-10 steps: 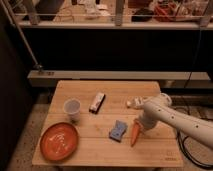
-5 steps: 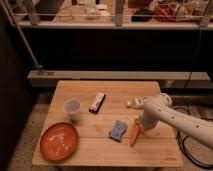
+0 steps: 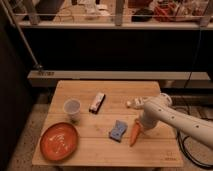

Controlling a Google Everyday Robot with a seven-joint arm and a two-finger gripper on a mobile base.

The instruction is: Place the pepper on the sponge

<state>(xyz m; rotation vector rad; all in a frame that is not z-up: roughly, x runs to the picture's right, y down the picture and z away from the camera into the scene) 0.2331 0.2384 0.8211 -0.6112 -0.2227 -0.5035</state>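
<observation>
One gripper (image 3: 139, 123), on a white robot arm (image 3: 175, 117), sits at the upper end of the slim orange-red pepper (image 3: 134, 136), which slants on the pale wooden table (image 3: 120, 91) just right of the blue rectangular sponge (image 3: 118, 131). Whether it grips anything cannot be told.

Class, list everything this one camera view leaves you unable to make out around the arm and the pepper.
- Camera view: the gripper, at the upper end of the slim orange-red pepper, is masked by the white robot arm; its grip cannot be judged.
- Camera view: the arm's base is cut off by the right edge.
- Camera view: the pale item behind the arm is too small to identify.
</observation>
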